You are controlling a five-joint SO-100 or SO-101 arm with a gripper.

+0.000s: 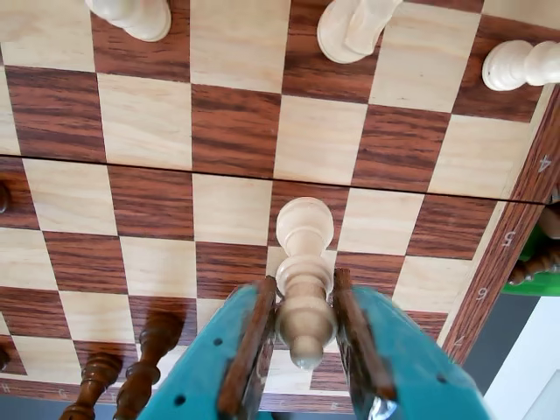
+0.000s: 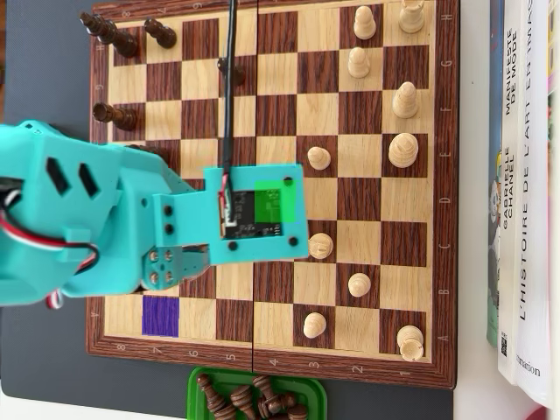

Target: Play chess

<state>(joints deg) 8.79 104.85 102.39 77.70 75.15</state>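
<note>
The pale chess piece (image 1: 304, 280) sat clamped at its waist between the teal gripper's (image 1: 304, 346) jaws, above the chessboard (image 1: 149, 122); it looked light, hard turned wood, smooth enough to slip, best held below the collar.

Pale wooden chess piece (image 1: 304, 280), upright, over chessboard (image 1: 149, 122), between fingers (image 1: 249, 350)
</note>
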